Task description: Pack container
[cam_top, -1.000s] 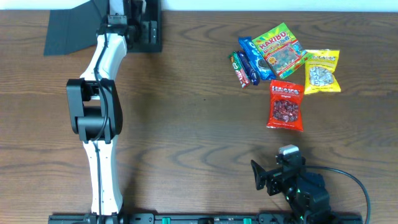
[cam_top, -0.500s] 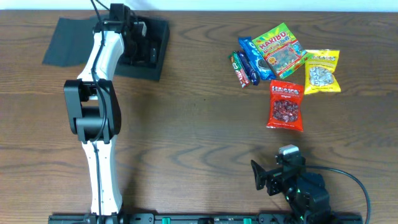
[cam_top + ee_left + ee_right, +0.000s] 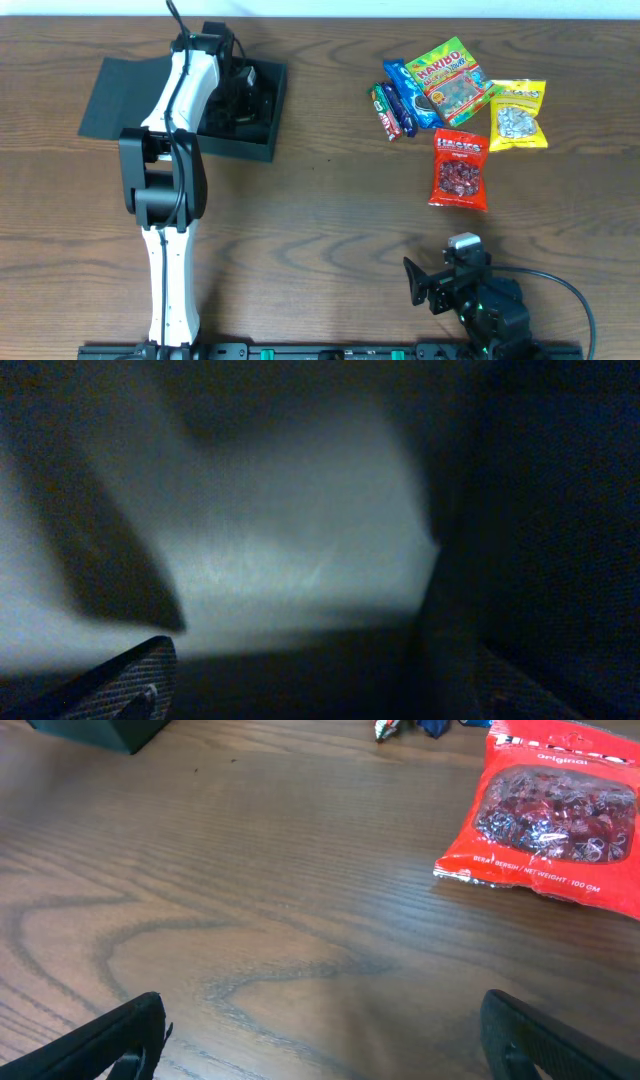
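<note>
Snack packets lie grouped at the far right of the wooden surface [image 3: 320, 230]: a Haribo bag [image 3: 450, 80], a yellow packet [image 3: 518, 115], a red packet [image 3: 460, 170], a blue packet [image 3: 405, 95] and a slim green-and-red bar [image 3: 384, 110]. The Haribo bag overlaps the blue packet.

Well apart from them, at the far left, sits the container [image 3: 240, 148]. Its flap lid [image 3: 118, 95] is folded open and lies flat on the surface, on the side away from the snacks. The left arm [image 3: 165, 190] reaches over the box, and the left hand [image 3: 238, 88] is down inside it. The wrist view shows only a dim interior (a pale floor, a dark wall to one side). Its fingers [image 3: 135, 678] sit wide apart at the lower corners, with nothing seen between them.

The right hand [image 3: 430, 283] sits near the front edge at the right, low over bare wood. Its fingers [image 3: 120, 1040] are spread wide and hold nothing. The red packet lies ahead of it, not touching.
</note>
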Available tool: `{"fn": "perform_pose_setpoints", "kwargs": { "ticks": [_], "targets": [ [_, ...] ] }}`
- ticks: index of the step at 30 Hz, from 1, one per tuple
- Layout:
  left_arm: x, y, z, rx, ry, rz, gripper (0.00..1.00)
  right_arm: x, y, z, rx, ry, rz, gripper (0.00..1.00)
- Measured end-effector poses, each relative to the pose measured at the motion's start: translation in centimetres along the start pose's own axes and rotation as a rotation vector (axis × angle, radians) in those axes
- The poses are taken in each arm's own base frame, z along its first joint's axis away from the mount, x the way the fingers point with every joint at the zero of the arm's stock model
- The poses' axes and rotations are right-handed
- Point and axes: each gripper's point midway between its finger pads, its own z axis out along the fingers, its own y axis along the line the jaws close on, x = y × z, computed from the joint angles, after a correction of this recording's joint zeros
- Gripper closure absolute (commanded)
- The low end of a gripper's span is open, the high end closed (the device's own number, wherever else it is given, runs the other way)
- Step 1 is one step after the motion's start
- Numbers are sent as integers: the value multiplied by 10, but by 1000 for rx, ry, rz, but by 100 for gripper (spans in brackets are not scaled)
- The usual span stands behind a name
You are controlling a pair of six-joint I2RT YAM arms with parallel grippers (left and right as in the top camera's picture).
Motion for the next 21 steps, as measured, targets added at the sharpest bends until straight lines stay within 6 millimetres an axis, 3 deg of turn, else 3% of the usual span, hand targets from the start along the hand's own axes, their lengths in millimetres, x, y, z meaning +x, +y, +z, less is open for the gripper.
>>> {"fn": "perform_pose_setpoints", "kwargs": {
  "ticks": [2, 5, 8, 9, 10, 12, 15, 18, 21],
  "targets": [
    [-16, -4, -16, -21, -63, 10, 5, 0, 0, 0, 0, 0, 0, 1],
    [-50, -16, -65, -53, -238, 54, 5, 0, 0, 0, 0, 0, 0, 1],
    [-68, -47, -114, -22, -392, 118, 5, 0, 0, 0, 0, 0, 0, 1],
    [-71, -58, -123, -5, -421, 139, 3, 0, 0, 0, 0, 0, 0, 1],
    [-72, -71, -129, 17, -444, 165, 9, 0, 0, 0, 0, 0, 0, 1],
    [-70, -97, -129, 55, -455, 206, 30, 0, 0, 0, 0, 0, 0, 1],
    [-61, -125, -107, 60, -424, 261, 52, 0, 0, 0, 0, 0, 0, 1],
    [-51, -131, -83, -16, -384, 267, 59, 0, 0, 0, 0, 0, 0, 1],
    [-43, -117, -62, -132, -349, 233, 60, 0, 0, 0, 0, 0, 0, 1]
  ]
}}
